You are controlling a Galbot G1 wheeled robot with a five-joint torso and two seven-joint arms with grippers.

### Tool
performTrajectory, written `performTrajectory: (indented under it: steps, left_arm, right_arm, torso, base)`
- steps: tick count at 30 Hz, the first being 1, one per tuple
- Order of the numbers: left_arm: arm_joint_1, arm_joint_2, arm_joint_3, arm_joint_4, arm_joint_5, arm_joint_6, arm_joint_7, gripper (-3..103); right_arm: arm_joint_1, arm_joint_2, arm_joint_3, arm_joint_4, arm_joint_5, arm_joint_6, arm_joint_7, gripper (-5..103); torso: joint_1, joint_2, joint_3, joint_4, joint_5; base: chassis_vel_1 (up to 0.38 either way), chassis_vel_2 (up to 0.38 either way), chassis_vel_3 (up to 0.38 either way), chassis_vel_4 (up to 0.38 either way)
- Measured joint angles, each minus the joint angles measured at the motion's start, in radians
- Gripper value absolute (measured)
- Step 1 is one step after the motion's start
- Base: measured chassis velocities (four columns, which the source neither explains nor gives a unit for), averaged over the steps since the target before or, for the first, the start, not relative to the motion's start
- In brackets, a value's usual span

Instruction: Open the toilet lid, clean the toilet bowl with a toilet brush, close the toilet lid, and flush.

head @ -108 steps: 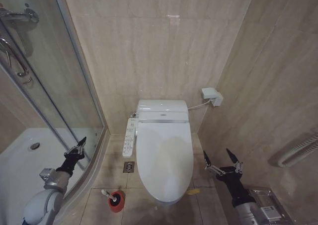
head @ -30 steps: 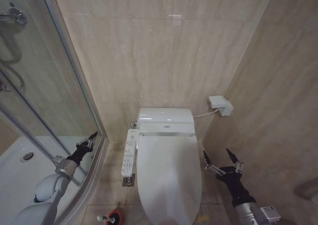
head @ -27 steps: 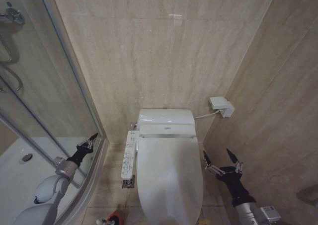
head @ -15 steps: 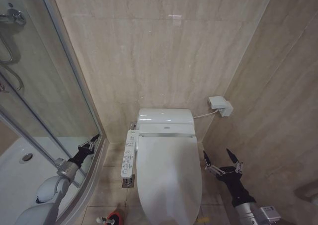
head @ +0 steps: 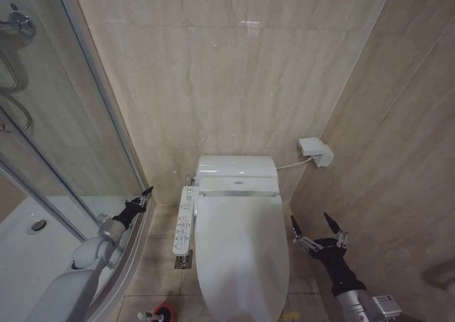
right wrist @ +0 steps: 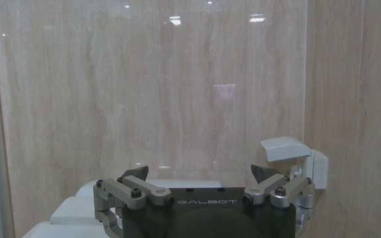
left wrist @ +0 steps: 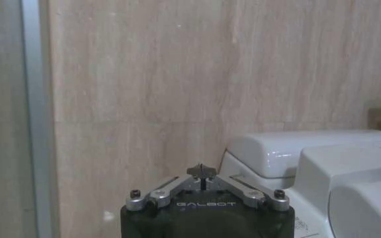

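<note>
The white toilet lid (head: 242, 258) lies shut over the toilet bowl, which is hidden beneath it. Behind the lid sits the boxy bidet unit (head: 236, 171), with a control strip (head: 183, 221) along its left side. The toilet brush (head: 146, 314) stands in its red cup (head: 165, 312) on the floor at the bottom edge, left of the toilet. My left gripper (head: 141, 198) hovers shut by the shower's glass edge, left of the control strip; the left wrist view has its tips (left wrist: 202, 172) together. My right gripper (head: 316, 229) hangs open right of the lid, with nothing in it (right wrist: 199, 173).
A curved glass shower enclosure (head: 78, 144) with a metal frame closes off the left. Tiled walls stand close behind and to the right. A white wall box (head: 316, 151) with a cable hangs right of the bidet unit. A floor drain (head: 183, 259) lies beside the toilet.
The camera has come closer to the toilet since the earliest frame. In the last second my left arm has swung right, toward the control strip. The right arm holds still.
</note>
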Motion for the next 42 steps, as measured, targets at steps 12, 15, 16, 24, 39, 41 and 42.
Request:
performTrajectory:
  steps: [12, 15, 16, 24, 39, 41, 42]
  left_arm:
    - [-0.131, 0.026, 0.091, 0.127, -0.033, -0.028, 0.073, 0]
    - [-0.175, 0.028, 0.124, 0.176, -0.045, -0.045, 0.103, 0]
    - [-0.175, 0.028, 0.124, 0.176, -0.045, -0.045, 0.103, 0]
    - [-0.267, 0.000, 0.205, 0.278, -0.052, -0.070, 0.118, 0]
    - [-0.385, -0.062, 0.340, 0.421, -0.056, -0.109, 0.133, 0]
    - [-0.395, -0.068, 0.349, 0.432, -0.056, -0.111, 0.138, 0]
    - [-0.399, -0.071, 0.352, 0.436, -0.056, -0.113, 0.141, 0]
  right_arm:
    - [0.000, 0.000, 0.000, 0.000, 0.000, 0.000, 0.000, 100]
    - [0.000, 0.000, 0.000, 0.000, 0.000, 0.000, 0.000, 100]
    - [0.000, 0.000, 0.000, 0.000, 0.000, 0.000, 0.000, 100]
    - [0.000, 0.000, 0.000, 0.000, 0.000, 0.000, 0.000, 100]
    - [0.000, 0.000, 0.000, 0.000, 0.000, 0.000, 0.000, 100]
    - [0.000, 0.000, 0.000, 0.000, 0.000, 0.000, 0.000, 100]
    - [0.000, 0.000, 0.000, 0.000, 0.000, 0.000, 0.000, 100]
  torso:
    - [0.000, 0.000, 0.000, 0.0000, 0.0001]
    - [0.000, 0.000, 0.000, 0.0001, 0.0001]
    - [0.000, 0.000, 0.000, 0.0001, 0.0001]
    - [0.000, 0.000, 0.000, 0.0001, 0.0001]
    - [0.000, 0.000, 0.000, 0.0002, 0.0002]
    - [0.000, 0.000, 0.000, 0.0001, 0.0001]
    - [0.000, 0.000, 0.000, 0.0001, 0.0001]
  base:
    - [0.000, 0.000, 0.000, 0.000]
    - [0.000, 0.000, 0.000, 0.000]
    - [0.000, 0.000, 0.000, 0.000]
    - [0.000, 0.000, 0.000, 0.000]
    - [0.000, 0.000, 0.000, 0.000]
    - [0.000, 0.000, 0.000, 0.000]
    - [0.000, 0.000, 0.000, 0.000]
